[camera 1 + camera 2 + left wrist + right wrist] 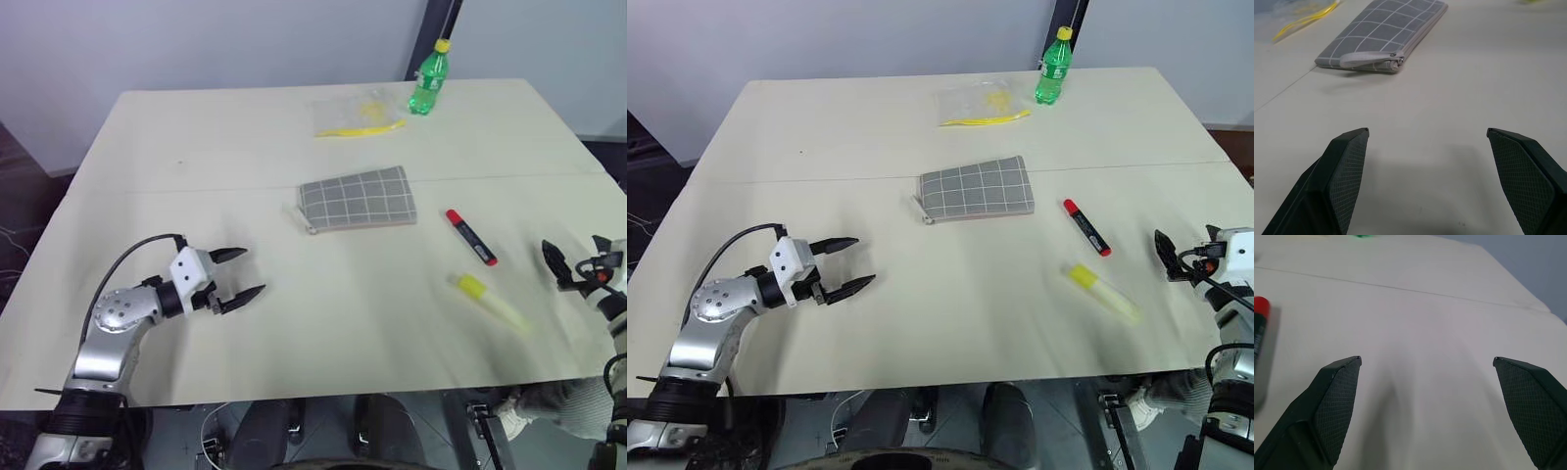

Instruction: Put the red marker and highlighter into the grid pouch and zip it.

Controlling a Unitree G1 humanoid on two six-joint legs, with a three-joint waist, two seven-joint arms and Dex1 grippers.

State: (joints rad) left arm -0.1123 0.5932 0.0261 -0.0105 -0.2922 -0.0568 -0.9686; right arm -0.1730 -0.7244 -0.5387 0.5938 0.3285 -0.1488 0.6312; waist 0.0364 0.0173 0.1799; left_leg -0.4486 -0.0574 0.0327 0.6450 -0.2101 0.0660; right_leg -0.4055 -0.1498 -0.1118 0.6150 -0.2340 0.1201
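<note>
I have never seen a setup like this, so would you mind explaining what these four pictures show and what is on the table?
It is a two-armed robot at a pale table. The two wide pictures come from a pair of cameras in its head, looking down over its arms, so both show the same scene. The two close pictures come from cameras on its wrists, each looking out between that arm's two black fingers.

The left tool and right tool are both open and hold nothing.

On the table lie a grey grid pouch, a red marker to its right and a yellow highlighter nearer the robot. At the far edge are a clear plastic bag and a green bottle. The left wrist picture faces the pouch, whose zipper looks shut; the right one catches the marker's end.
</note>
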